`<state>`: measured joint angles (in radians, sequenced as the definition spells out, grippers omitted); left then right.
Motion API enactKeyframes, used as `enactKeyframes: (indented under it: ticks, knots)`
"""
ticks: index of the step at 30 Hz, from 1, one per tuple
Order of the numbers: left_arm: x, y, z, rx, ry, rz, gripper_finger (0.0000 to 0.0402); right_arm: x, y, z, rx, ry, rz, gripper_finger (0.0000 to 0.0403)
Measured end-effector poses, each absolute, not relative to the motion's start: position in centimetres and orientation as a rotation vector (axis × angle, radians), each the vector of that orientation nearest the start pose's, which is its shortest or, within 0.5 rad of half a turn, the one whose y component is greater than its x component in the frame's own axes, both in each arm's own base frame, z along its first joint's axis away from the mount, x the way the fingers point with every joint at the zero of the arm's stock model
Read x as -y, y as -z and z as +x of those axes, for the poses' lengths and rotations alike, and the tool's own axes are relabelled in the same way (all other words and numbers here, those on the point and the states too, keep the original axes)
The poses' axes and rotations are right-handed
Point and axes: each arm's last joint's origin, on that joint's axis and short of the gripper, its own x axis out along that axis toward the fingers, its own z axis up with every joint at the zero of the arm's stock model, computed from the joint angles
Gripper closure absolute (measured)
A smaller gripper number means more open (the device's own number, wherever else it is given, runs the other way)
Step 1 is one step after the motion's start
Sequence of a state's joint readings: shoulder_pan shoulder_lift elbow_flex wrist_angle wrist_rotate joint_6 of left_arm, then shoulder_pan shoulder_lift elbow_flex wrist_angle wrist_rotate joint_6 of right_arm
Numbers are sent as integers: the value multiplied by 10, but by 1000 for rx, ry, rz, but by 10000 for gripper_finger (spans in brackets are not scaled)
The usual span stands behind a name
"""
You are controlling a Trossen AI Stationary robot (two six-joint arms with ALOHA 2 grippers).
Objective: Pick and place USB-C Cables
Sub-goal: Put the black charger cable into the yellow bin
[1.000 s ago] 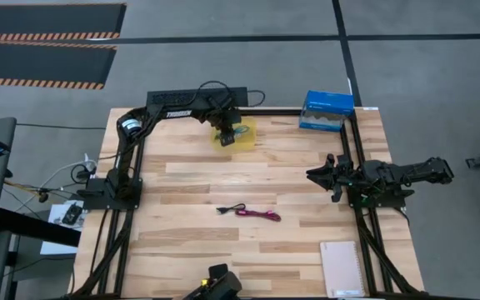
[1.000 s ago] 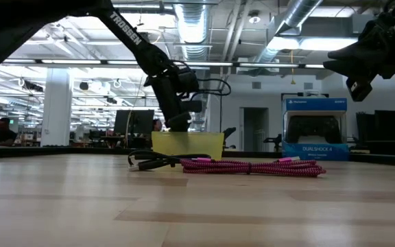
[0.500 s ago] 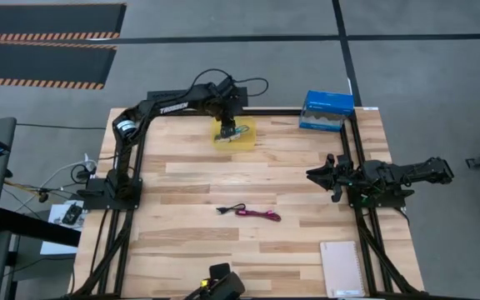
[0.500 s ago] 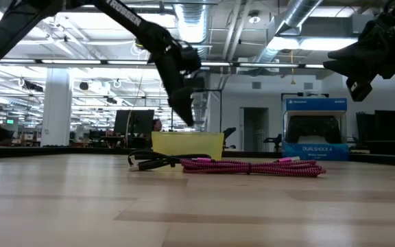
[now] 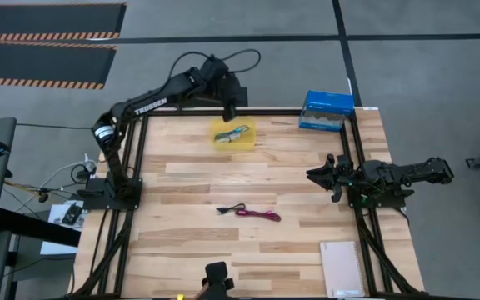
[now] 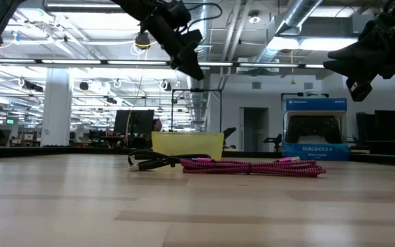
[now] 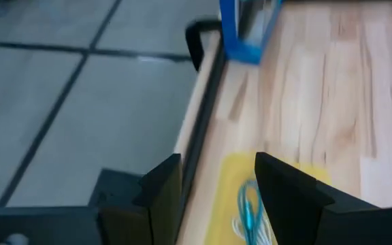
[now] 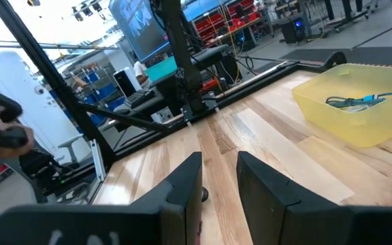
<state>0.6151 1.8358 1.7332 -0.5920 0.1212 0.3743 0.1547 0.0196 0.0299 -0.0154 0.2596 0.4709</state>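
The left gripper (image 5: 231, 108) hangs raised above the desk's (image 5: 190, 242) far edge, just past the yellow bin (image 5: 234, 133), its jaws spread a little and holding nothing. The bin sits at about twelve o'clock on the desk and holds a teal cable (image 8: 359, 99) with a pale one beside it. Near the desk's middle a black cable (image 5: 232, 208) and a magenta cable (image 5: 261, 215) lie end to end, touching, with bare wood all around them. The right gripper (image 5: 322, 176) waits over the three o'clock edge, jaws slightly parted and empty, well apart from both cables. A blue box (image 5: 327, 111) stands at roughly one o'clock by the far rail, near the bin but not touching it. A pale notebook (image 5: 342, 268) lies flat at about five o'clock.
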Motion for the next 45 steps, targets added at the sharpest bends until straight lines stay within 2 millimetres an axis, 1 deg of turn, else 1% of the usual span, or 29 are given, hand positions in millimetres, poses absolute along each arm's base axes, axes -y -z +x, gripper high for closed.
enactKeyframes:
  ticks: [3,5,7,9,11,12,13,16,18,21,23,25,27,29,33,36,41,45]
  knots:
    - [-235,-338,343,-650,-333,98,231,-7,-171,96,20,104,469,284]
    - [-234,-344,348,-566,-321,87,246,-7,-171,96,20,104,470,284]
    - [-233,-351,353,-490,-328,92,277,-8,-171,96,20,103,472,284]
    - [-231,-354,357,-433,-321,109,319,-8,-171,96,20,102,485,284]
    - [-228,-352,361,-393,-282,116,371,-8,-171,96,21,102,494,284]
    - [-227,-350,362,-381,-259,114,385,-8,-171,96,21,102,495,284]
    - [-226,-347,363,-362,-243,111,391,-8,-171,96,21,102,496,284]
    - [-219,-345,362,-284,-245,124,397,-8,-171,96,21,102,496,284]
    - [-212,-345,352,-214,-267,144,400,-8,-171,96,21,102,496,284]
    - [-197,-345,327,-117,-337,180,401,-8,-171,96,21,101,497,284]
    - [-189,-338,307,-97,-392,188,401,-8,-171,96,21,101,497,284]
    - [-179,-331,290,-82,-411,188,401,-8,-171,96,20,101,496,284]
    - [-171,-326,277,-72,-419,186,401,-7,-171,96,21,104,496,284]
    - [-165,-321,269,-68,-415,173,401,-7,-171,96,21,104,496,284]
    - [-161,-309,267,-101,-379,121,401,-7,-171,96,21,104,496,284]
    - [-152,-304,273,-98,-296,106,401,-7,-171,96,21,104,496,284]
    - [-123,-278,284,-92,-211,88,401,-7,-171,96,21,104,494,284]
    - [-90,-255,286,-43,-186,63,401,-7,-171,96,21,104,490,284]
